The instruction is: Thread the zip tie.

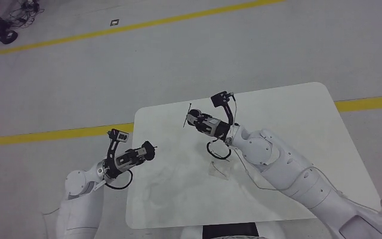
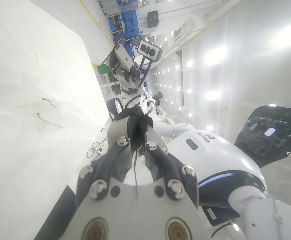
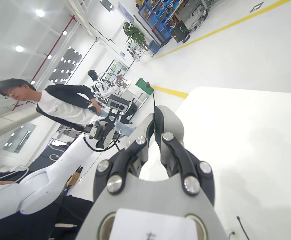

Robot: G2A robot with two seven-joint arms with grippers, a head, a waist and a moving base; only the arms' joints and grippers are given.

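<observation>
The black zip tie (image 3: 153, 102) is pinched between the closed fingers of the right gripper (image 3: 155, 120), one end poking past the tips, above the far left part of the white table (image 1: 286, 119). Nearer, at the table's left edge, the left gripper (image 2: 137, 118) has its fingers together on a thin black strip (image 2: 135, 175) trailing toward its palm. 2 loose dark ties (image 2: 48, 102) lie on the tabletop, apart from both grippers.

Floor: pale grey floor (image 1: 179, 60) crossed by yellow lines (image 1: 149, 24).
Desk: white desk (image 1: 286, 113) with rounded corners.
Storage: blue racks (image 3: 156, 22) at the far side, with a potted tree (image 3: 134, 34) beside them.
Ceiling: white, with a red pipe (image 3: 56, 37) running along it.
Light: round ceiling lamps (image 3: 39, 13), lit and bright.
Beyond the desk: a green box (image 3: 143, 85).
</observation>
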